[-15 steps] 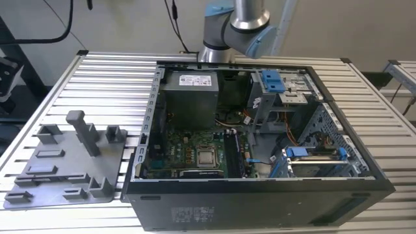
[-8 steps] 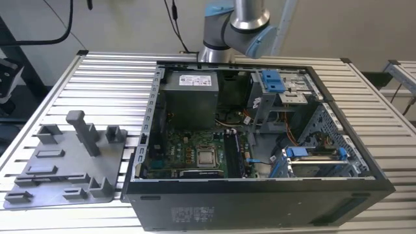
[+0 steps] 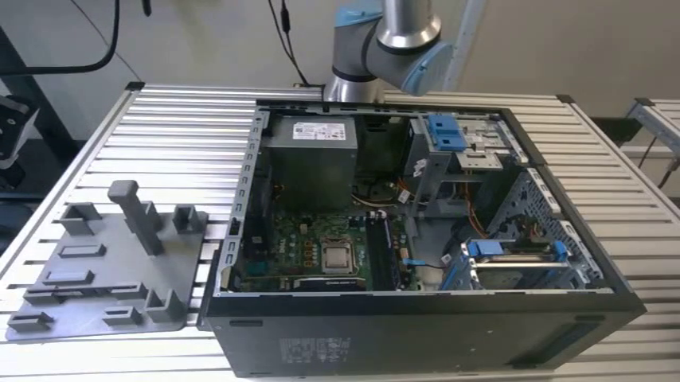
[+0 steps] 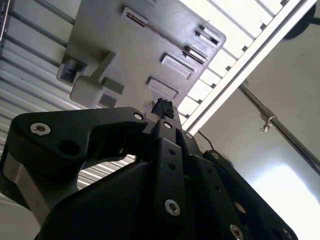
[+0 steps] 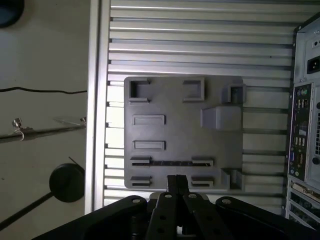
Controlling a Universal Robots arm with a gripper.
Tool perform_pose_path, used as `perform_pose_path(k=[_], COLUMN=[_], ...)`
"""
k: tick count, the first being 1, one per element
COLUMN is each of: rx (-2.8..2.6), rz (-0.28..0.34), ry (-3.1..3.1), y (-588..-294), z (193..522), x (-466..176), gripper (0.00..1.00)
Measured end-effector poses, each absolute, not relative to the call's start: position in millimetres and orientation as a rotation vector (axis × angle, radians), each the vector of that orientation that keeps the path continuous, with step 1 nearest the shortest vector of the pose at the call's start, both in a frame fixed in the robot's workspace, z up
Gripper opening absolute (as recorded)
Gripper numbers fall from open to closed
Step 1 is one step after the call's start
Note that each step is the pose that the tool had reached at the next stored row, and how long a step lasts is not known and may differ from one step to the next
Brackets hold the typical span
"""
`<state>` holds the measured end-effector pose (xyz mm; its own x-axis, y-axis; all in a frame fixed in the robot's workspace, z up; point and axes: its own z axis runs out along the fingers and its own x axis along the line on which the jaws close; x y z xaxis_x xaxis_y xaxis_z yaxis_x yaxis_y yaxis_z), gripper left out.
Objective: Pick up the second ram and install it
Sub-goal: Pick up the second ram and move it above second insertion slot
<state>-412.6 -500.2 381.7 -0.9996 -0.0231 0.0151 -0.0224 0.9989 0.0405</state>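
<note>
First wrist view: the claw (image 5: 177, 176) faces down over the gray tray (image 5: 175, 125) on the slatted worktop (image 5: 200, 45), its fingers pressed together and holding nothing. The second ram (image 5: 172, 163) stands on edge in a tray slot, clear of the claw and untouched. Exterior view: the arm's joint (image 3: 384, 40) rises behind the open computer case (image 3: 425, 318).
</note>
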Motion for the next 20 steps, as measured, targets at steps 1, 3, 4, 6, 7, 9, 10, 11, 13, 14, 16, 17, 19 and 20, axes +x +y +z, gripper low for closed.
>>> perform_pose_path(k=[1,3,4,6,7,9,10,11,13,14,16,17,19,20], rx=[0.036,0.036,0.036,0.04,0.044,0.057,0.065,0.073,0.097,0.11,0.139,0.157,0.195,0.215], rz=[-0.063,-0.063,-0.063,-0.062,-0.061,-0.059,-0.058,-0.057,-0.051,-0.046,-0.035,-0.03,-0.02,-0.016], ry=[-3.125,-3.125,-3.125,-3.125,-3.125,-3.124,-3.124,-3.124,-3.123,-3.123,-3.121,-3.12,-3.117,-3.116], y=[-500.2,-500.3,-500.2,-500.3,-500.3,-500.3,-500.3,-500.3,-500.2,-500.2,-500.3,-500.3,-500.3,-500.3], z=[381.7,381.8,381.7,381.7,381.7,381.8,381.8,381.8,381.6,381.7,381.7,381.7,381.8,381.7], x=[-412.6,-412.6,-412.6,-412.6,-412.6,-412.8,-412.9,-413.1,-413.2,-413.3,-413.3,-413.4,-413.6,-413.6], gripper=[0.11,0.11,0.11,0.11,0.11,0.11,0.11,0.11,0.11,0.11,0.11,0.11,0.11,0.11])
